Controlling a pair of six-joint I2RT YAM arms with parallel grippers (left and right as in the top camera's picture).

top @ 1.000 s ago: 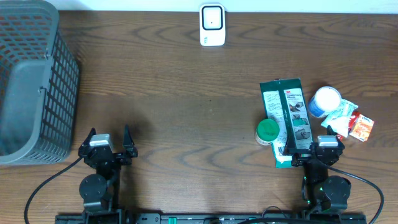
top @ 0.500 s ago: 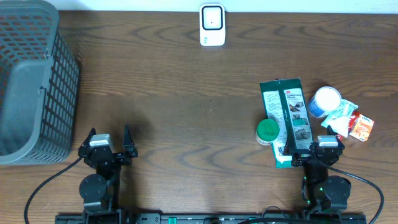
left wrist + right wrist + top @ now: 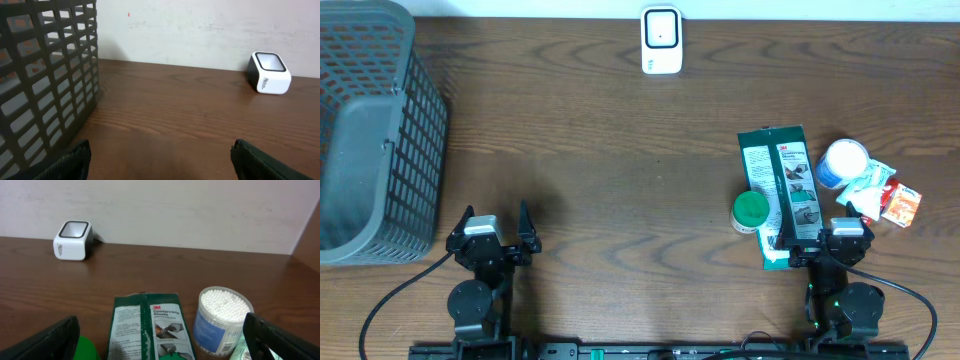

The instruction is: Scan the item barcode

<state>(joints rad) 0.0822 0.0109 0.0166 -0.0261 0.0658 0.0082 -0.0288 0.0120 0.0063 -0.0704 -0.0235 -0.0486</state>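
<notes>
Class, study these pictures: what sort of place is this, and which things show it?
Probably a mock shop checkout on a wooden table: a white scanner at the far edge, a grey mesh basket on the left, plus a green glove pack and cotton-swab tub.

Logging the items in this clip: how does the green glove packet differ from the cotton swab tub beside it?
The glove packet lies flat and is long and rectangular; the cotton swab tub stands upright and is round. The glove packet is dark green with printed pictures; the cotton swab tub is blue and white. Both rest on the right side of the table, ungripped.
</notes>
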